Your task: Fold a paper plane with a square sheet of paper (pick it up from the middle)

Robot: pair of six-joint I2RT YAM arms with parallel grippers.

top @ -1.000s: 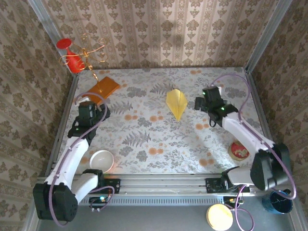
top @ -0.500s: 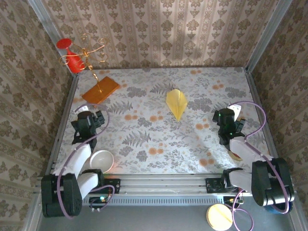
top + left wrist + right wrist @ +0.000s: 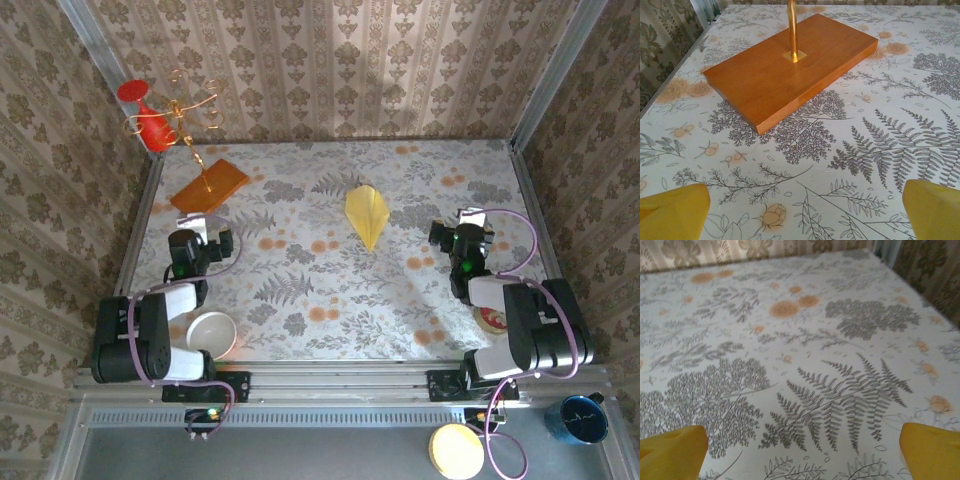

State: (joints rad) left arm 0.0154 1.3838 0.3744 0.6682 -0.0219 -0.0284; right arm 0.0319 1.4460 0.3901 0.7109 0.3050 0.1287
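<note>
The pale-yellow sheet of paper lies folded as a kite-shaped paper plane (image 3: 367,214) on the floral table, its sharp point toward the near edge and a crease down its middle. My left gripper (image 3: 204,240) rests low at the left, well away from the plane, facing the orange board. In the left wrist view its gripper (image 3: 802,215) is open, with bare tablecloth between the yellow fingertips (image 3: 672,212). At the right of the plane, a clear gap away, sits my right gripper (image 3: 463,230). The right wrist view shows this gripper (image 3: 801,452) open over bare cloth.
An orange board (image 3: 790,65) with a gold wire stand (image 3: 190,110) stands at the back left, beside a red vase (image 3: 145,120). A white bowl (image 3: 211,333) sits by the left arm's base. A red-and-white roll (image 3: 492,318) lies near the right arm.
Both arms have come down low over the table. The right gripper has left its place next to the plane. The plane has not moved.
</note>
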